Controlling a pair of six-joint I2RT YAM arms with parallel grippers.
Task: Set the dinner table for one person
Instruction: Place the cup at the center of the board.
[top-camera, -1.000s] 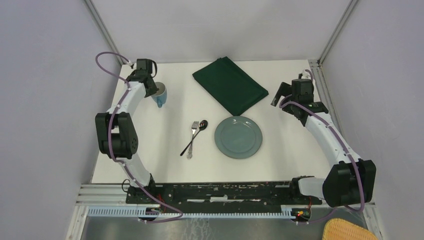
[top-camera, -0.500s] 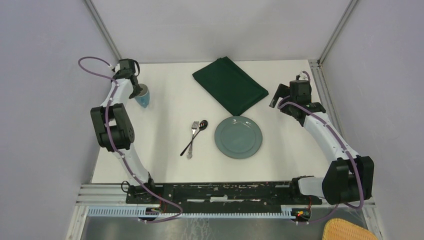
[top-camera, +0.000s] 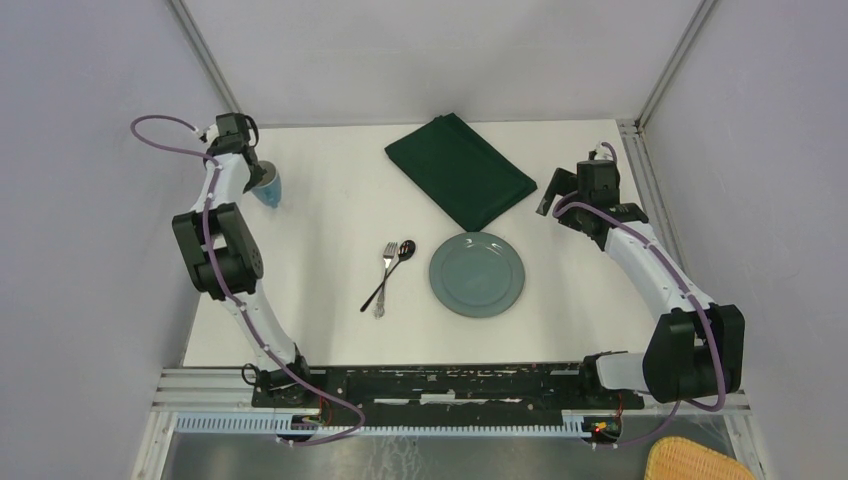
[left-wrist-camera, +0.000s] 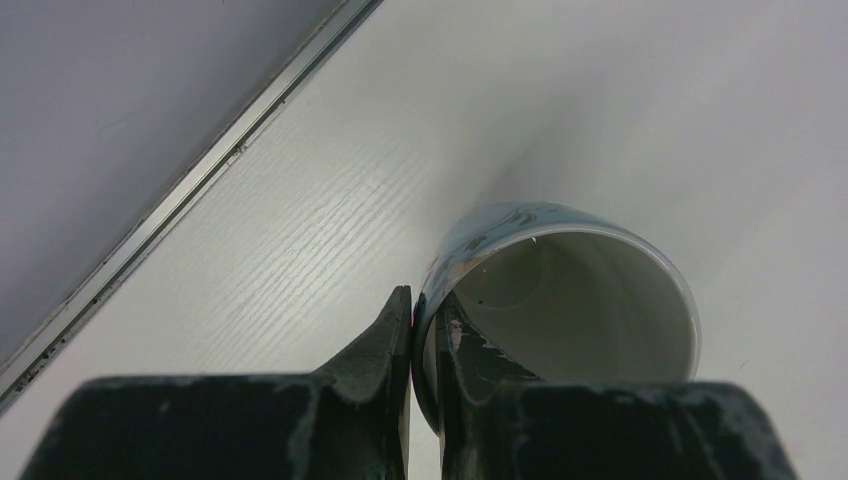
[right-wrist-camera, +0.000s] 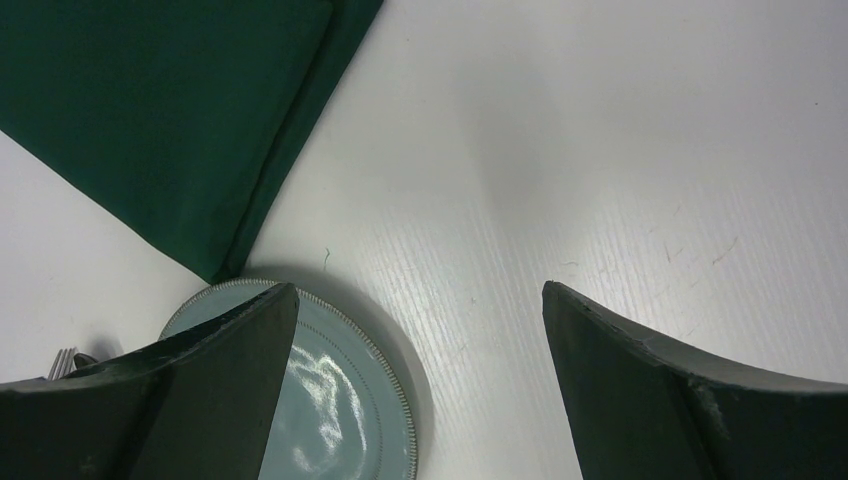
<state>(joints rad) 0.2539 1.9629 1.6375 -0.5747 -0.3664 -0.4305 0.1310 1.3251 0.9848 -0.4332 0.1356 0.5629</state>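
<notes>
The left gripper (left-wrist-camera: 425, 312) is clamped on the rim of a blue cup (left-wrist-camera: 590, 300), 1 finger inside and 1 outside, by the far-left edge of the white dinner table (top-camera: 330, 250). The right gripper (right-wrist-camera: 420, 292) gapes empty above the table, near the teal plate (top-camera: 477, 274) and the green cloth (top-camera: 460, 170).

Looks matt and faintly ribbed, like wood grain, under both jaw pairs: large flat white rectangular tabletop (left-wrist-camera: 300, 220). Gleams smooth, glazed ceramic, pinched between the left jaws: blue-and-white round mug (left-wrist-camera: 590, 300). Shines glossy, bead-edged, below the right jaws: grey-blue round ceramic plate (right-wrist-camera: 340, 400). Lies soft and matt beyond them: dark green folded cloth (right-wrist-camera: 150, 120).
</notes>
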